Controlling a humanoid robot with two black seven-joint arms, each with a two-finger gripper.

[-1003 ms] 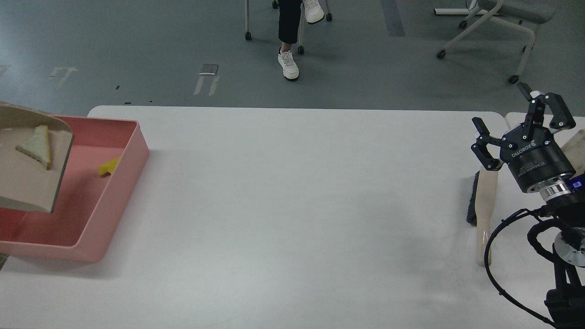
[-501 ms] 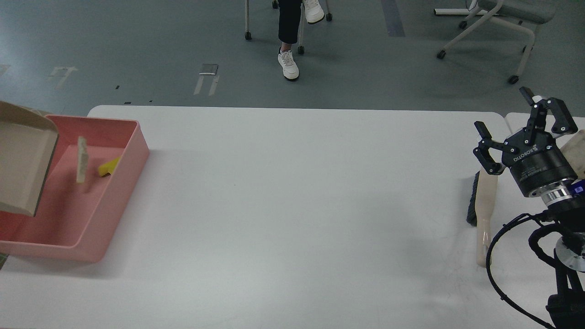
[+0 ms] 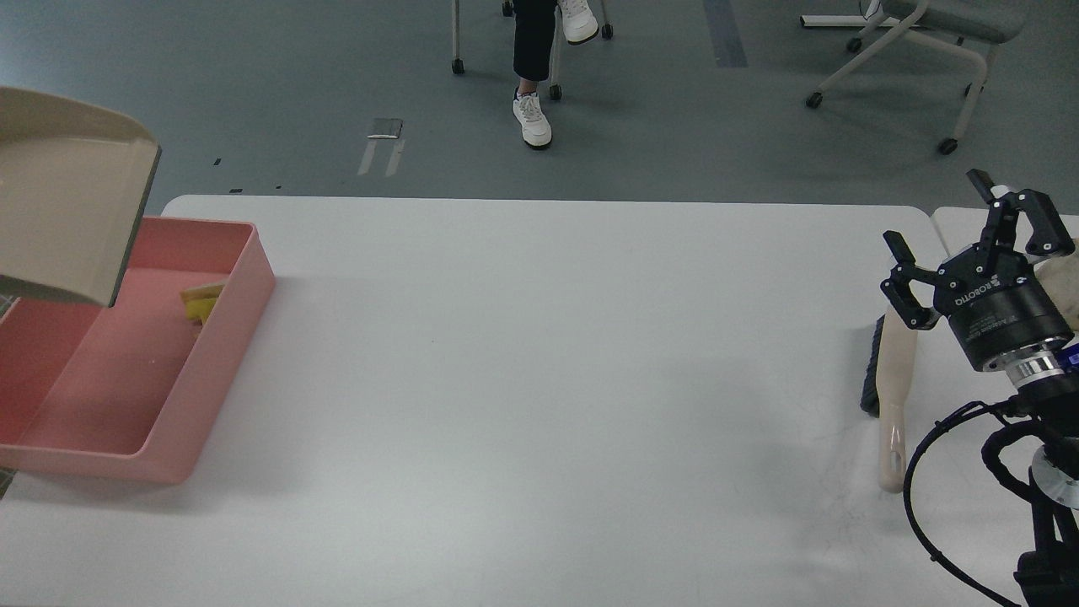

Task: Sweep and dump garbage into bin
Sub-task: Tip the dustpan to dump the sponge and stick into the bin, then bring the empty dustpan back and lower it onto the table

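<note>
The garbage [image 3: 201, 303] lies in the bin [image 3: 221, 354] at the table's left edge, against its right wall; the strip cannot be told apart. The dustpan [image 3: 67, 211] hangs above the bin, its holder out of view. The right gripper [image 3: 982, 240], fingers spread and empty, hovers by the brush [image 3: 893, 379] at the right edge; lowering the dustpan carelessly could knock the bin.

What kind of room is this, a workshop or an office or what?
Probably a lab or office-style test room. A plain white table stands on a grey floor marked with tape, rolling chairs sit behind it, and a seated person's white sneaker shows nearby, as if someone is watching.
</note>
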